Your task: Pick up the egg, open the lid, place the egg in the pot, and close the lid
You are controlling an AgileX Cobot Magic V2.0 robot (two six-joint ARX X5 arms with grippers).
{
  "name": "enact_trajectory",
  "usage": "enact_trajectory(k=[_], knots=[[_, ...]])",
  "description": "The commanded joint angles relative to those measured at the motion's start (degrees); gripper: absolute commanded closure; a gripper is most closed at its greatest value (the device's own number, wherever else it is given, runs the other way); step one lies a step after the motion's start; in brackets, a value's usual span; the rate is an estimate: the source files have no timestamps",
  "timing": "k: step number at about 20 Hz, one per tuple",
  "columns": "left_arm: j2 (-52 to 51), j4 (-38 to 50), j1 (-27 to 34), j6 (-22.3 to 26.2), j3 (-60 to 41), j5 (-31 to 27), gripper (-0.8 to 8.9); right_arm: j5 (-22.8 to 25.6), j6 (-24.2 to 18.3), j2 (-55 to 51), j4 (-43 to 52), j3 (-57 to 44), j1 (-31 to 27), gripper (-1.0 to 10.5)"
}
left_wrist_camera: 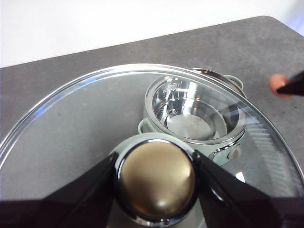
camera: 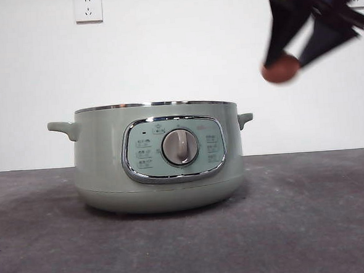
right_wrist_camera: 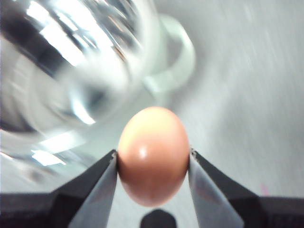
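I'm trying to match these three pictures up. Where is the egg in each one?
Front view: the egg hangs at upper right, held by the right gripper, above and beside the pot.
Left wrist view: a sliver of it at the right edge, beyond the lid.
Right wrist view: centre, between the jaws.
Shared landmark: the open pot.

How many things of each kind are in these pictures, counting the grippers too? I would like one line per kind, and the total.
Pot: 1, standing open on the table
Lid: 1, held off the pot by its knob
Egg: 1, held in the air
Grippers: 2, the left gripper and the right gripper
Wall sockets: 2
Total: 7
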Motion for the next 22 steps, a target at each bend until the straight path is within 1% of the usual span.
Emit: enact_trajectory(k=[1, 3, 6, 9, 14, 17, 20, 22], knots=[[-0.5, 2.6, 0.3, 0.3, 0.4, 0.3, 8.22, -0.2, 0.6, 1.2, 1.2, 4.5, 2.6, 9.6], [-0.5, 2.5, 0.3, 0.7, 0.4, 0.3, 8.22, 0.1, 0.6, 4.0, 1.4, 9.4, 5.2, 9.6], [-0.5, 2.5, 0.3, 0.7, 0.4, 0.5, 8.22, 0.4, 0.6, 11.0, 1.2, 17.8, 7.6, 9.6], [-0.5, 2.3, 0.3, 0.7, 0.4, 0.5, 8.22, 0.4, 0.4, 19.7, 0.4, 26.6, 9.9, 9.6], [-0.5, 1.0, 0.3, 0.7, 0.4, 0.7, 8.22, 1.1, -0.6, 35.1, -4.2, 40.5, 12.3, 9.6], [-0.5, 0.9, 0.3, 0.7, 0.4, 0.7, 8.22, 2.9, -2.7, 42.3, -7.8, 45.1, 13.3, 9.6], [-0.5, 0.9, 0.3, 0.7, 0.4, 0.7, 8.22, 3.8, -2.8, 46.8, -10.2, 45.8, 13.6, 9.6], [-0.5, 0.9, 0.3, 0.7, 0.4, 0.7, 8.22, 4.8, -3.6, 48.5, -11.5, 45.8, 13.6, 9.6]])
